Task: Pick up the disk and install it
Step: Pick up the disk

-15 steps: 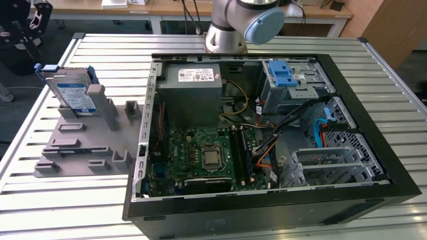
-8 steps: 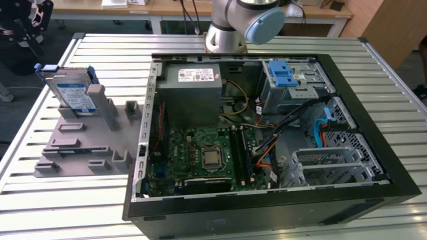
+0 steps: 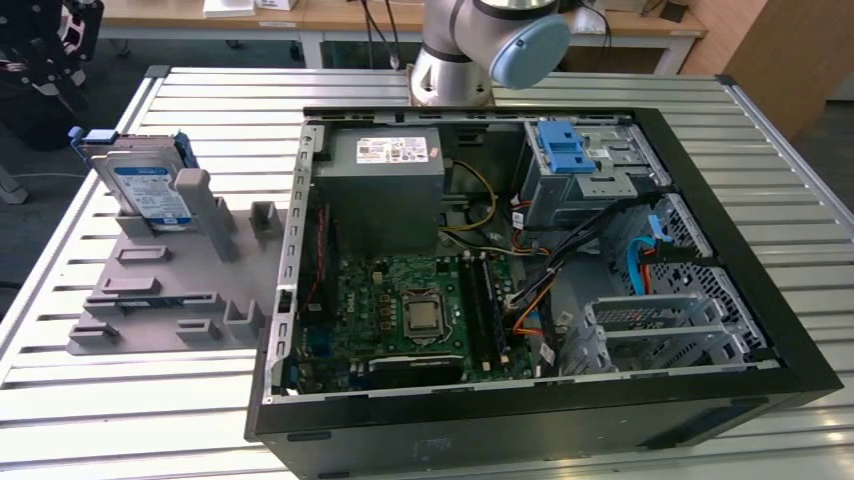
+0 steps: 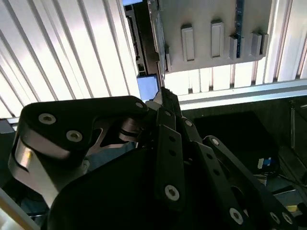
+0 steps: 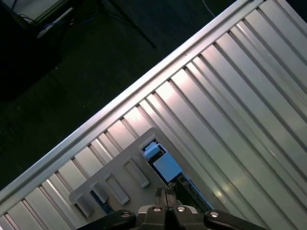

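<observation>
At the exterior view's left, the disk [image 3: 142,186] stands on edge in a slot at the far end of a grey holder [image 3: 158,292]. Its blue-and-white label faces the camera and blue rails run along its sides. The holder lies flat on a ribbed metal table [image 3: 147,410], and another of its slots holds a thin memory stick.

Just beside the holder, toward the centre, an open black computer case [image 3: 534,412] lies on its side. Inside are a grey power supply [image 3: 387,172] at the far end, a green circuit board [image 3: 400,290] nearer the camera, and a blue latch [image 3: 566,152] on the metal bay further to the exterior view's right. The robot arm [image 3: 481,45] rises behind the case at the table's far edge.

In the first wrist view, the gripper [image 5: 165,194] hangs above the holder, apart from it. The disk [image 5: 165,166] is seen edge-on just beyond its tips. In the second wrist view, the gripper [image 4: 163,96] has its fingers drawn together to a narrow point, clenched on nothing. The disk remains in its slot, untouched.
</observation>
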Robot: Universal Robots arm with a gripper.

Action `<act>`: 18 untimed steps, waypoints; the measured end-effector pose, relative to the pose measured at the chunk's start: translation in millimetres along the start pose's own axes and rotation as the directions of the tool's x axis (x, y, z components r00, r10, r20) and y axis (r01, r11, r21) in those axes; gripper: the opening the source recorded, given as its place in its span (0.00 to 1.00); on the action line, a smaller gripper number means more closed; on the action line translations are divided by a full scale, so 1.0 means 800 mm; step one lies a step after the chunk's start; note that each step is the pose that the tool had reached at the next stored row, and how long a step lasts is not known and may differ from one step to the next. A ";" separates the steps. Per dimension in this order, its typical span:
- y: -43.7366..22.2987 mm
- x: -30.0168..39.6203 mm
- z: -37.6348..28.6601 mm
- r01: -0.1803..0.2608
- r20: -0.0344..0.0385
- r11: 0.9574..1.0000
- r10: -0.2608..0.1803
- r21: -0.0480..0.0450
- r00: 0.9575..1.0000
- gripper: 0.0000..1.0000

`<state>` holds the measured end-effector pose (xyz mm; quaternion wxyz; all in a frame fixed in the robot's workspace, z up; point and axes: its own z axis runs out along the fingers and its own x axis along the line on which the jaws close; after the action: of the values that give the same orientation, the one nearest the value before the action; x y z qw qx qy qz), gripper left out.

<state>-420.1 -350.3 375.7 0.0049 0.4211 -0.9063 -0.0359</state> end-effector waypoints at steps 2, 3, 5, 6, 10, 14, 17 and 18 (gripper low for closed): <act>0.0000 0.0000 0.0002 0.028 -0.001 1.000 -0.028 0.000 1.000 0.11; 0.0000 0.0000 0.0003 0.041 -0.001 0.999 -0.041 0.000 0.999 0.11; 0.0000 0.0000 0.0004 0.062 0.000 0.998 -0.062 0.001 0.998 0.11; 0.0000 0.0000 0.0006 0.069 0.002 0.998 -0.069 0.003 0.998 0.11; -0.0001 0.0000 0.0013 0.092 0.011 0.996 -0.093 0.018 0.996 0.11; -0.0001 0.0000 0.0020 0.154 0.009 0.988 -0.154 0.019 0.988 0.11; -0.0001 0.0001 0.0028 0.207 0.006 0.978 -0.207 0.018 0.978 0.11; -0.0001 0.0001 0.0030 0.225 0.005 0.974 -0.225 0.017 0.974 0.11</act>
<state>-420.2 -350.2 373.3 -0.0059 0.5208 -0.8531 -0.0303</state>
